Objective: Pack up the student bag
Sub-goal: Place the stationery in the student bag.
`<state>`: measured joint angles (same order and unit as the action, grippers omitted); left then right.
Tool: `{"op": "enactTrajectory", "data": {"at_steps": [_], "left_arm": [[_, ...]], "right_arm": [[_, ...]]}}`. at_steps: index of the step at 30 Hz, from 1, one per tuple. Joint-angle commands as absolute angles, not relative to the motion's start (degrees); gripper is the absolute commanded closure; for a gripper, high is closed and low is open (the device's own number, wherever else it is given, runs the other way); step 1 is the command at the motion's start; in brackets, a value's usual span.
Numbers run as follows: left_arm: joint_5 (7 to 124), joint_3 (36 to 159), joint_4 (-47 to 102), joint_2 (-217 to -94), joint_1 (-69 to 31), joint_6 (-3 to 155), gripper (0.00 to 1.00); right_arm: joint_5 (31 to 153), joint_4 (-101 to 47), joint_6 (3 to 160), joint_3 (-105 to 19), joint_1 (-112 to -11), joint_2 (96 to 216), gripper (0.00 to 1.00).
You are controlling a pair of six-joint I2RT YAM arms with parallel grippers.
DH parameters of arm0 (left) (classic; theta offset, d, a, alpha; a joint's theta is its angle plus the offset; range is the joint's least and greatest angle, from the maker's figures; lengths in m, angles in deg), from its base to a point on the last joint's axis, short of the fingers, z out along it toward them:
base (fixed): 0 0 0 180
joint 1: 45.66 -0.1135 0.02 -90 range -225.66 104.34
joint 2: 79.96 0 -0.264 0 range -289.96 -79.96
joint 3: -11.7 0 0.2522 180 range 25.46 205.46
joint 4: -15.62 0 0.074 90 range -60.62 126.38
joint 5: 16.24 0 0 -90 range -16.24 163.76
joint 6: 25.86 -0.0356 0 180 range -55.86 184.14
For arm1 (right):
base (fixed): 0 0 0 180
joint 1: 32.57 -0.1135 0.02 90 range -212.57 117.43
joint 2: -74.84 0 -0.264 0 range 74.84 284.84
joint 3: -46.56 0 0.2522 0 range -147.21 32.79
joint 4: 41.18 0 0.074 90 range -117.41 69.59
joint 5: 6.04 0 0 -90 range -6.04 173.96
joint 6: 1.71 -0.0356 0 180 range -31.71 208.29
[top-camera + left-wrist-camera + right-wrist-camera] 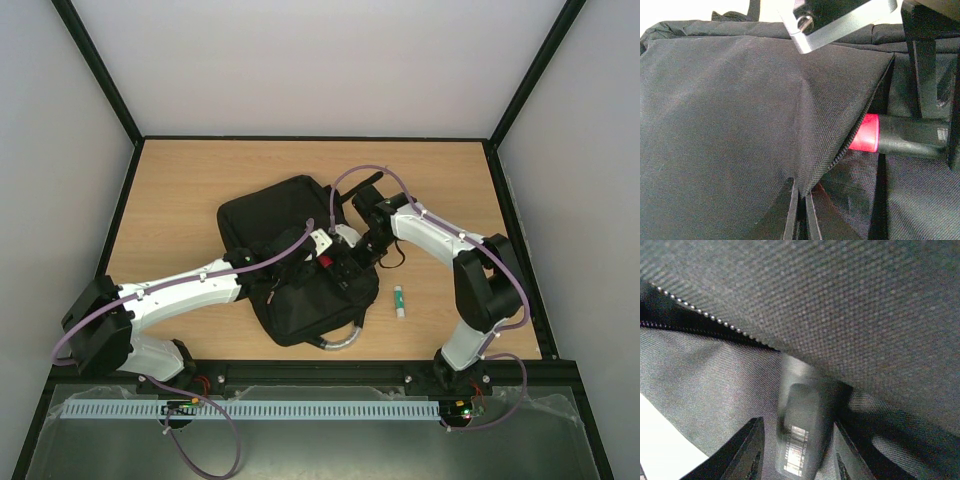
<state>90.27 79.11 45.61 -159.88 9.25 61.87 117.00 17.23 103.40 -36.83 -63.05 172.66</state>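
Note:
The black student bag (270,215) lies in the middle of the table, its grey loop handle (340,340) toward the near edge. My left gripper (322,240) is shut on the edge of the bag's flap (805,150) and holds it raised, so the zippered pocket gapes. My right gripper (345,268) is open around a black marker with a red cap (325,262). The marker (905,137) lies level with its cap end under the raised flap. In the right wrist view the marker (802,440) sits between my fingers (747,450), with bag fabric (840,300) above it.
A small white and green stick (400,300) lies on the wooden table (180,190) to the right of the bag. A black strap (395,262) trails from the bag's right side. Black frame rails edge the table.

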Motion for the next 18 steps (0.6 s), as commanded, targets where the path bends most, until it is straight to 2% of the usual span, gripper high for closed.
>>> {"op": "enactTrajectory", "data": {"at_steps": [1, 10, 16, 18], "left_arm": [[90.21, 81.13, 45.2, -160.04, 8.83, 62.38, 0.98], [90.33, 81.05, 45.21, -159.71, 8.83, 62.46, 0.98], [89.93, 81.21, 45.29, -159.76, 8.83, 62.46, 0.98], [89.78, 81.27, 45.36, -159.85, 8.83, 62.47, 0.98]], "right_arm": [[118.62, 18.14, 103.13, -37.36, -63.51, 172.14, 0.59], [112.98, 21.0, 106.93, -36.37, -63.28, 166.23, 0.56], [105.23, 22.15, 109.82, -35.75, -61.85, 158.35, 0.48], [102.16, 21.23, 109.59, -35.75, -60.85, 156.38, 0.41]]}}
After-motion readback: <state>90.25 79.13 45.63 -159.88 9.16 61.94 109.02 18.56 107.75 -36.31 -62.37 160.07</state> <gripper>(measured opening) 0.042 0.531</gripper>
